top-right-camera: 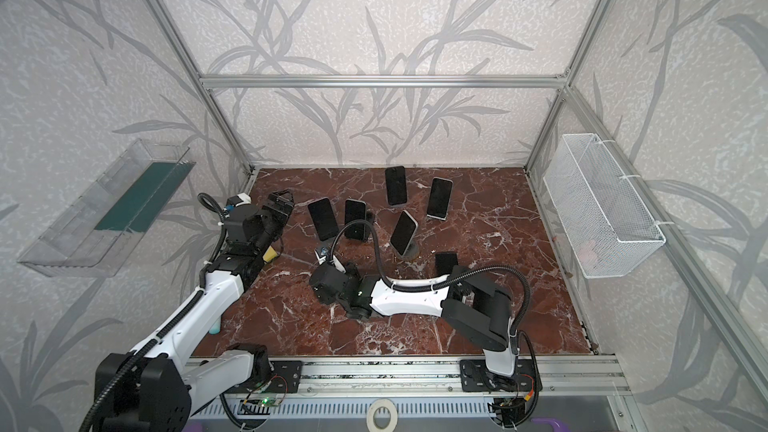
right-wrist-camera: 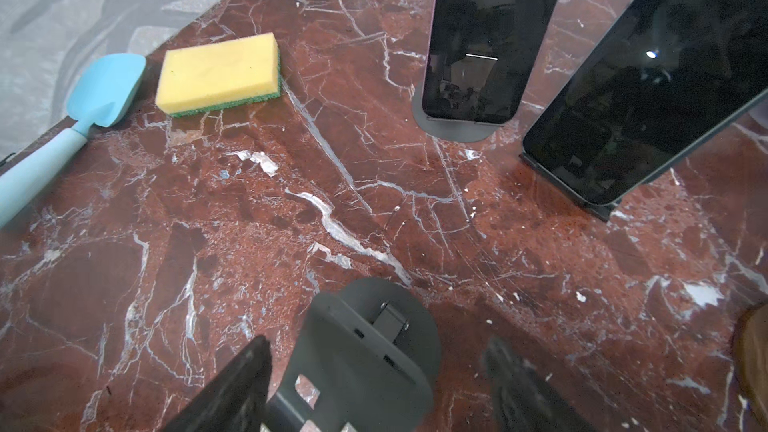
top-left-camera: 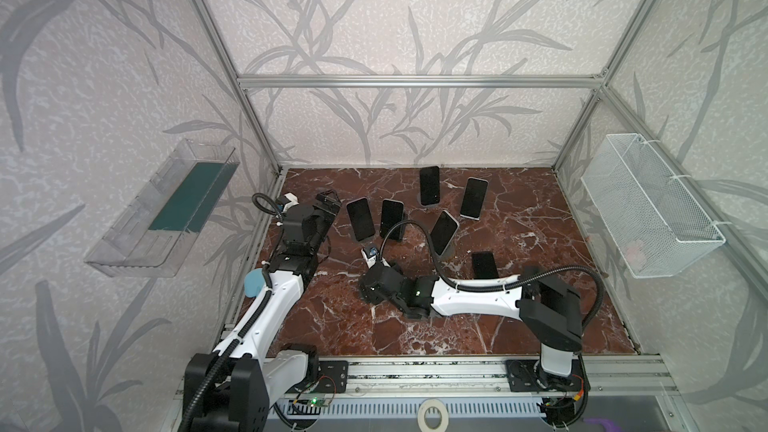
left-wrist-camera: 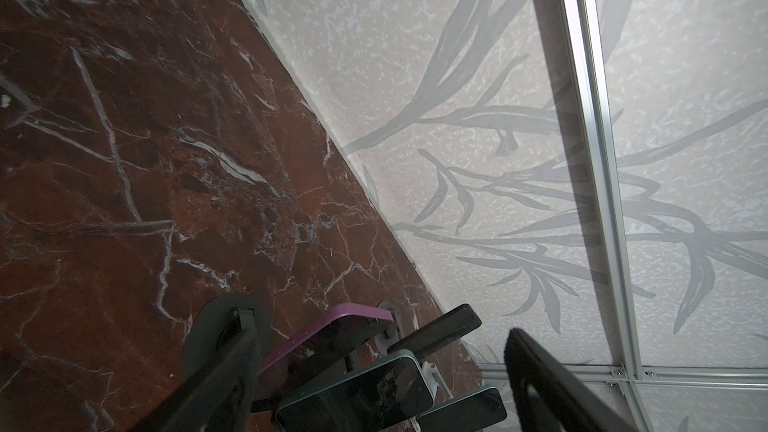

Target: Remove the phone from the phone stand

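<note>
Right wrist view: right claw (right-wrist-camera: 376,342) open. Its two black fingers (right-wrist-camera: 237,384) stand apart on either side of a dark grey metal phone stand (right-wrist-camera: 365,351) with a round base, which carries no phone. A gap shows on both sides; nothing is gripped.
Ahead of right claw: two flat black-screened phones, each propped on its own stand, well beyond the fingertips. The pink-edged phone (right-wrist-camera: 486,35) is on a grey round-footed stand (right-wrist-camera: 453,128), and the dark-edged phone (right-wrist-camera: 648,89) is on a black ledge stand (right-wrist-camera: 598,209).
Off to one side of right claw: yellow rectangular foam sponge (right-wrist-camera: 218,72) with a green scouring layer, and just beside it a pale blue silicone spatula (right-wrist-camera: 83,105). Both lie flat on the red-brown marble-patterned surface (right-wrist-camera: 249,222).
Left claw (top-left-camera: 329,200): jaws wide apart, holding nothing, well apart from the right claw. The nearest propped phone is near its fingertips.
Top views: six phones counted in both. One, the partly hidden phone (top-left-camera: 484,264), sits behind the right forearm (top-left-camera: 469,292), which covers its lower end. Cannot tell whether it is on a stand.
</note>
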You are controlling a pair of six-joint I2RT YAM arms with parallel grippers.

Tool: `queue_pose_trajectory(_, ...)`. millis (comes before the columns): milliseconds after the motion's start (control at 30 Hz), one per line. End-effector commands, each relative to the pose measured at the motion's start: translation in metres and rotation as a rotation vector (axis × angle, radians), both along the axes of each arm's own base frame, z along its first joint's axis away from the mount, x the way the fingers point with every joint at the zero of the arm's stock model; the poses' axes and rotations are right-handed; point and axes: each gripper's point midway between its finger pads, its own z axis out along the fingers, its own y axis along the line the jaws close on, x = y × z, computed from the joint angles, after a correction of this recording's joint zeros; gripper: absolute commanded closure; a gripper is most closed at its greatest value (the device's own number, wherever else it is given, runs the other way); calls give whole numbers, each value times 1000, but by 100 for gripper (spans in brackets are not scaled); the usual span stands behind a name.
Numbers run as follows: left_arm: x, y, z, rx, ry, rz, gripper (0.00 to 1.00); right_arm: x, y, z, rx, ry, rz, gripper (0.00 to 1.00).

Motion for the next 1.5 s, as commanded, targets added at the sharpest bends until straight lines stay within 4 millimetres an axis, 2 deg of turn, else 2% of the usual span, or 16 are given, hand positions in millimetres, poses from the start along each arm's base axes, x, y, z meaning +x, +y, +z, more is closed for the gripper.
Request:
queue_pose_trajectory(0,3,-2,21,-9,-48,-8,8,1,5,2,-11,22,-76,12)
queue_pose_trajectory(67,2,-1,24,-7,-56,-5,8,-1,13,-3,-35,15,-96,2)
queue_pose_trajectory(167,0,1,26,-3,-61,3,8,4,15,-14,-72,6,-188,0)
queue_pose_trajectory(300,0,1,24,0,-58,6,8,16,-9,-20,-132,-60,-334,0)
queue_pose_trajectory(567,1,-2,26,-21,-72,-9,8,10,-39,-25,-195,-80,-335,2)
queue_pose_trajectory(700,1,-2,27,-22,-74,-9,8,-4,-40,-27,-140,-39,-223,4)
queue_pose_trajectory(800,2,-2,25,-19,-69,-8,8,-13,-36,-18,-99,-43,-125,5)
queue_pose_trajectory(933,3,-3,21,-10,-59,-11,8,-8,-51,-4,-115,-60,-114,5)
queue_pose_trajectory(1167,2,-7,21,5,-60,-18,8,-28,-23,13,-69,32,213,1)
queue_pose_trajectory(1233,2,-6,21,9,-61,-17,8,-25,-24,16,-63,68,253,1)
queue_pose_trajectory(1333,1,-6,24,13,-66,-16,8,-13,-35,14,-82,106,205,1)
queue_pose_trajectory(1467,1,-7,25,14,-69,-19,8,-9,-32,4,-88,133,206,1)
